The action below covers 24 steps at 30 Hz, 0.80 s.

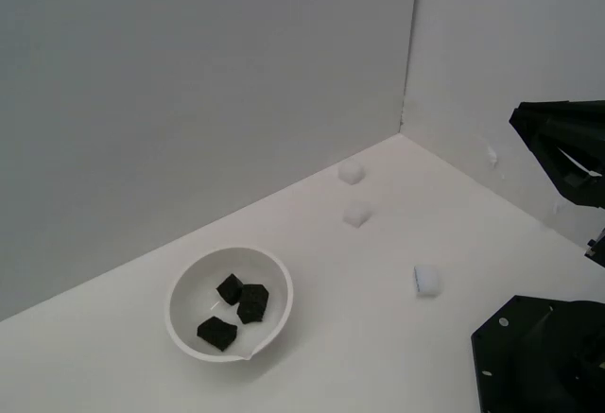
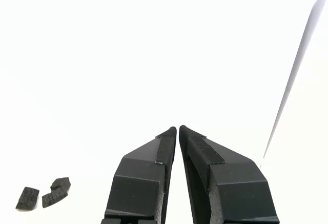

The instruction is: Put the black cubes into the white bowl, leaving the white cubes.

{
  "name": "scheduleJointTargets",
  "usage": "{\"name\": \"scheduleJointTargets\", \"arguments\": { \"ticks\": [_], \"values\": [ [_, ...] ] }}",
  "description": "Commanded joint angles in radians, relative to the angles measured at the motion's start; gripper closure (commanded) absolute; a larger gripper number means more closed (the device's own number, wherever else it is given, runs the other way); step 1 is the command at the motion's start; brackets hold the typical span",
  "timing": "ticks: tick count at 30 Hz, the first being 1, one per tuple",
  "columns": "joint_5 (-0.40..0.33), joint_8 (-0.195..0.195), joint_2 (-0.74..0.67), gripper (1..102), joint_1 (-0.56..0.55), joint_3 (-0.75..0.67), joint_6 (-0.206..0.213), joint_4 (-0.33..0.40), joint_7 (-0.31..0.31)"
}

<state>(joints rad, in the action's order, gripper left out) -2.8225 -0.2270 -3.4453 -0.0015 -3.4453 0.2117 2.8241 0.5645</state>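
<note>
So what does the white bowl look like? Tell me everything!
The bowl is round, deep, glossy and white, probably ceramic or plastic. It sits upright on the white table, toward the exterior view's left. Three black cubes lie inside, two of them touching. Nothing else touches it; the white cubes lie apart.

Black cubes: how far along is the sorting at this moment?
Looks finished: three small matte black cubes lie inside the round glossy white bowl. Three small white cubes sit on the surface outside it. The tool is shut and empty, away from the bowl. Nothing appears left.
</note>
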Motion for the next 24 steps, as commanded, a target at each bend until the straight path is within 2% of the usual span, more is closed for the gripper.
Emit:
{"name": "scheduleJointTargets", "arguments": {
  "ticks": [1, 24],
  "values": [
    [-0.002, -0.015, -0.011, 100, 0.002, -0.011, 0.009, 0.005, 0.005],
    [-0.003, -0.015, -0.029, 100, 0.002, -0.028, 0.011, 0.006, 0.005]
  ]
}}
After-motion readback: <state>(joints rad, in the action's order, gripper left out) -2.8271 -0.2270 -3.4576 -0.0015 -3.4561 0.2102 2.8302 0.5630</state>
